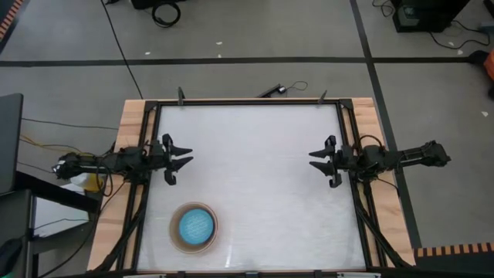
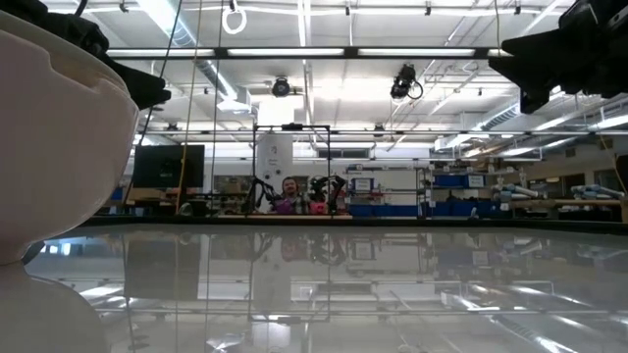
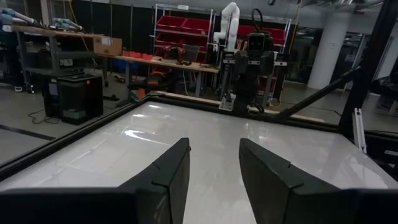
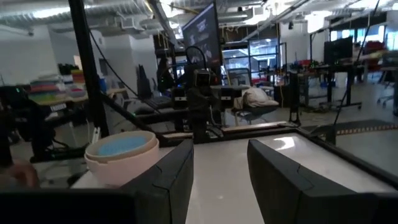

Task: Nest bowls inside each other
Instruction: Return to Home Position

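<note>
The bowls (image 1: pixel 194 227) stand nested in one stack on the white table, near its front edge and left of the middle. The bright blue one (image 1: pixel 194 225) lies innermost inside paler rims. The stack rests on the table by its base. It also shows in the right wrist view (image 4: pixel 121 157) and fills the left of the low view as a cream wall (image 2: pixel 59 147). My left gripper (image 1: pixel 190 155) hovers open at the table's left edge, pointing level toward the right. My right gripper (image 1: pixel 311 160) hovers open at the right edge, facing it. Neither has anything between its fingers.
A black metal frame (image 1: pixel 247 101) runs round the table top, with wooden boards (image 1: pixel 131 123) outside it. The wide middle of the table (image 1: pixel 255 177) lies between the two grippers. A person (image 2: pixel 289 191) sits far off in the room beyond the table.
</note>
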